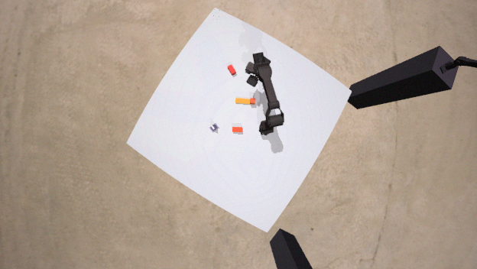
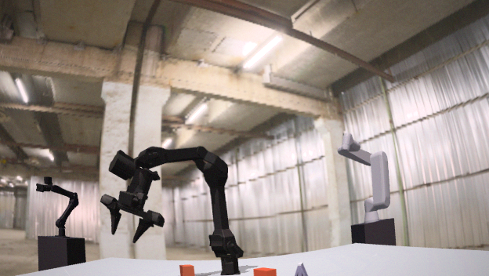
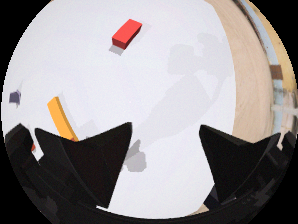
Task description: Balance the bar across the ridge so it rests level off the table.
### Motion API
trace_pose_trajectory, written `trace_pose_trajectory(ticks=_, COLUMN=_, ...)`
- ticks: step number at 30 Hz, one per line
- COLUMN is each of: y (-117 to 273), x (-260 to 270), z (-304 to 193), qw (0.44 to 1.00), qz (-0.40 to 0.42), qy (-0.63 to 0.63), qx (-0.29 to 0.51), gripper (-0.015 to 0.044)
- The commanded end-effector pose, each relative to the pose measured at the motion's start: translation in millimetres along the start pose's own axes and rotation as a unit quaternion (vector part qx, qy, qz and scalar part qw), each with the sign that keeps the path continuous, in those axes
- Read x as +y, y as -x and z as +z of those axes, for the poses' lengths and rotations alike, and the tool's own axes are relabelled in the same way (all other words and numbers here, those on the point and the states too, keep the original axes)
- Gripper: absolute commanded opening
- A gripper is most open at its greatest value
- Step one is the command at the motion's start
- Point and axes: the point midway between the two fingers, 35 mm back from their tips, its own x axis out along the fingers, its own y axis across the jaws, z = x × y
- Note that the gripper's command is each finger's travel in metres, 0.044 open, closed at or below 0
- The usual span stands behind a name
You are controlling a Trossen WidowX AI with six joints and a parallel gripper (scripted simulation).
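The orange bar [image 1: 242, 101] [image 3: 61, 117] lies on the table, with an orange-red block [image 1: 253, 101] [image 2: 186, 270] at one end. Whether the two are joined I cannot tell. The small purple-grey ridge [image 1: 212, 128] [image 2: 301, 270] [image 3: 15, 97] stands on the table, apart from the bar, with nothing across it. My gripper [image 1: 250, 74] [image 2: 124, 237] [image 3: 166, 128] is open and empty, high above the table. In the overhead view it is beyond the bar, on the side away from the ridge. In the wrist view my left finger hides the bar's near end.
A red block [image 1: 232, 69] [image 3: 127, 34] lies beyond the bar. Another orange-red block [image 1: 237, 129] [image 2: 265, 272] lies beside the ridge. My arm's base stands on the white table [image 1: 183, 115]. Black pedestals [image 1: 397, 82] [image 2: 61, 252] stand beyond the table.
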Motion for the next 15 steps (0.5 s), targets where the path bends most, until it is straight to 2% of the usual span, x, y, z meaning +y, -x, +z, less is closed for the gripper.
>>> trace_pose_trajectory(ticks=1, y=2, x=25, z=4, qw=0.999, qz=0.028, qy=0.028, qx=0.005, gripper=0.0315)
trace_pose_trajectory(ticks=15, y=20, x=112, z=7, qw=0.984, qz=0.116, qy=0.134, qx=0.032, gripper=0.0315)
